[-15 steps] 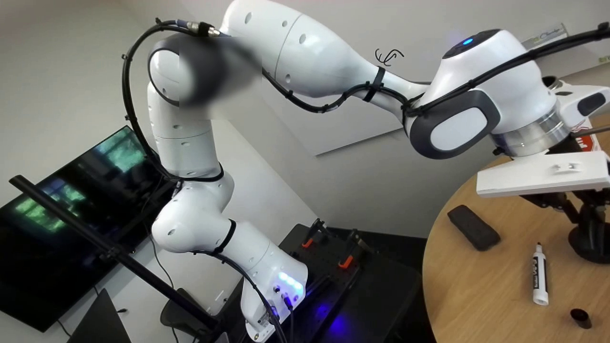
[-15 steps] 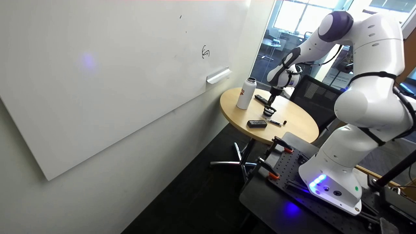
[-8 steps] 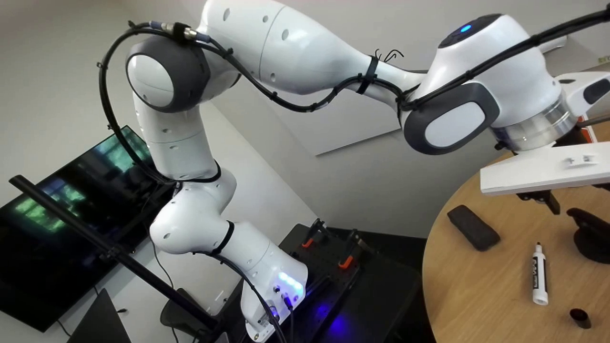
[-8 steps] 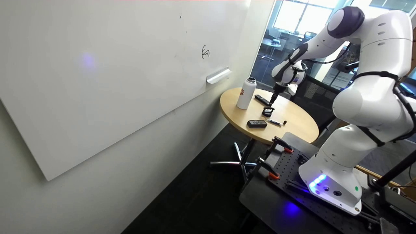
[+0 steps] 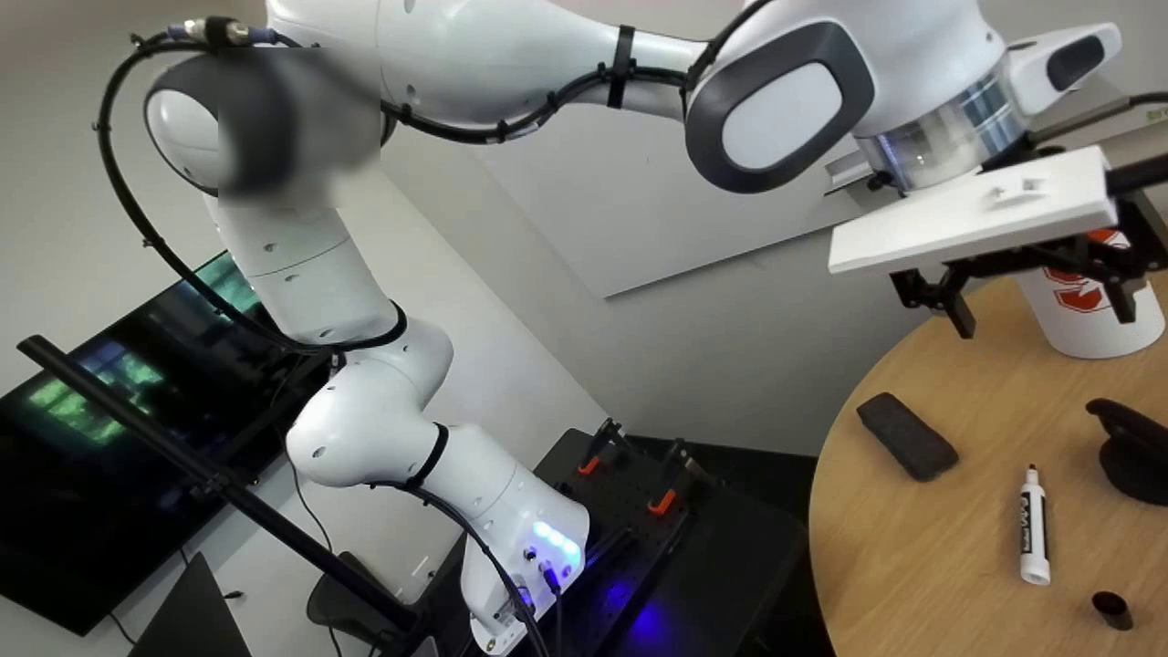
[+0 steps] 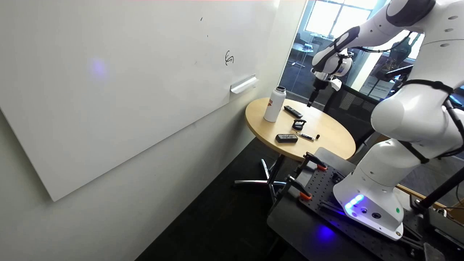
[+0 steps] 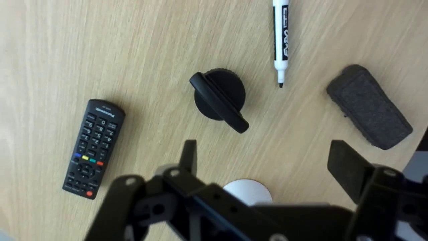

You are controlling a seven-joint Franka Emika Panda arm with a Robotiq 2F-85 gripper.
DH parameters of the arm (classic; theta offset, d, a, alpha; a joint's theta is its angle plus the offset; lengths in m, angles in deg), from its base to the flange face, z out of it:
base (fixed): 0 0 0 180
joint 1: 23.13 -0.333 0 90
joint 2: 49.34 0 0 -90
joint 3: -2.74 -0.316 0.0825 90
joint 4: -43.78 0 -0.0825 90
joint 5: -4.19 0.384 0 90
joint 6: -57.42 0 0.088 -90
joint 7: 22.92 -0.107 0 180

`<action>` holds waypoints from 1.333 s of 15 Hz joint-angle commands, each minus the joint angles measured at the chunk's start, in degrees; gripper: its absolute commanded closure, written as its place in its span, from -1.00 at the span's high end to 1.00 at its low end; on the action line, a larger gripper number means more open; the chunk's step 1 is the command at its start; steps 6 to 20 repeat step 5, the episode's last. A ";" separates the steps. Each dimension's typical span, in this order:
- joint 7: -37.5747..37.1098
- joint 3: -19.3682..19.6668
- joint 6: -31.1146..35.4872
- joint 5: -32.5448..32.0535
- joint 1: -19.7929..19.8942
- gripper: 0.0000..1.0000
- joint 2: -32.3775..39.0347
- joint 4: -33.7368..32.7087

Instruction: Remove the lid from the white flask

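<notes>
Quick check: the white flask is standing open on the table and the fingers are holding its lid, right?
Not quite: the fingers aren't holding the lid. The wrist view shows them spread apart, with the lid lying on the table, clear of them. The white flask does stand open there.
</notes>
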 commanded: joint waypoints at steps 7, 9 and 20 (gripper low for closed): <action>0.14 5.32 -5.46 0.54 -7.12 1.00 -7.48 3.10; 0.14 5.32 -5.46 0.54 -7.12 1.00 -7.48 3.10; 0.14 5.32 -5.46 0.54 -7.12 1.00 -7.48 3.10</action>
